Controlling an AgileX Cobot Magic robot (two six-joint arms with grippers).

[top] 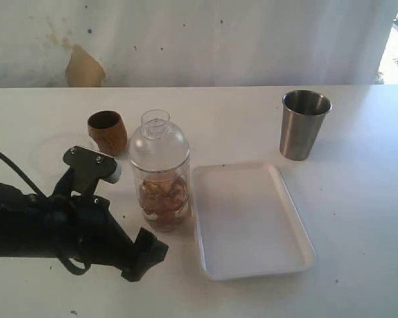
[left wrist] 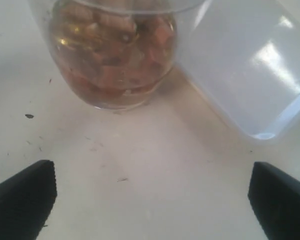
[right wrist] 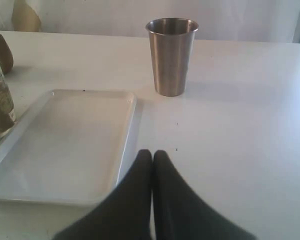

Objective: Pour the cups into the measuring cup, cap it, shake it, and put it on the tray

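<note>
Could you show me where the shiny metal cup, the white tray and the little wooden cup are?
Steel tumbler (top: 305,131), exterior view: its side wall.
White tray (top: 249,218), exterior view: its bare floor.
Wooden cup (top: 108,136), exterior view: its outer side.

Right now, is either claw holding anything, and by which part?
Nothing is held. The left claw stands open, short of the measuring cup; the right claw is shut on nothing near the tray.

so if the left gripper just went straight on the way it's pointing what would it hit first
Most likely the measuring cup, which stands just ahead of the open left gripper, slightly off its centre line. The tray corner sits close beside that path, and depth is unclear.
</note>
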